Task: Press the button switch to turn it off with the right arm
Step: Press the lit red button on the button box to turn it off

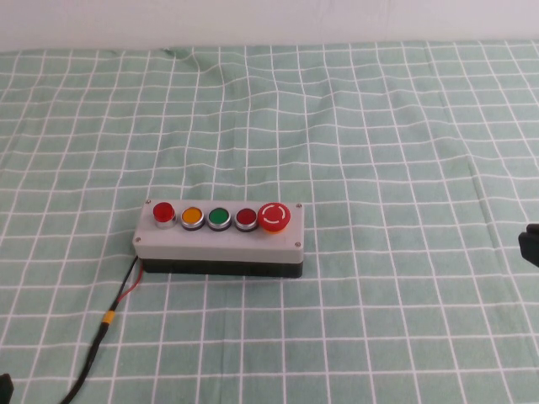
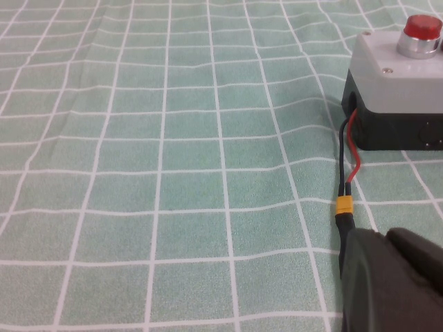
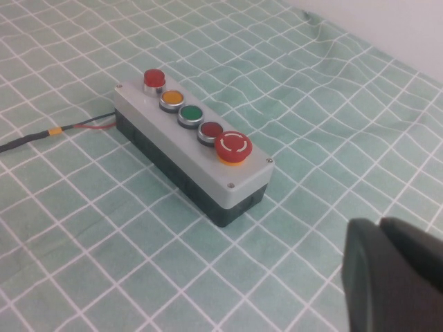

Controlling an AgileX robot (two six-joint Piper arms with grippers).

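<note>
Green white-checked tablecloth (image 1: 379,126), slightly rumpled; white wall (image 1: 253,21) behind.

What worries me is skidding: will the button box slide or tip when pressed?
Low, wide, the button box probably won't tip. Pressed downward on cloth, it likely stays put. Right tool sits far right; left tool, near-left corner.

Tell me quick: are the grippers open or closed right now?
Left gripper: closed, empty, parked by the cable.
Right gripper: closed, empty, to the right of the switch box, touching nothing.
</note>
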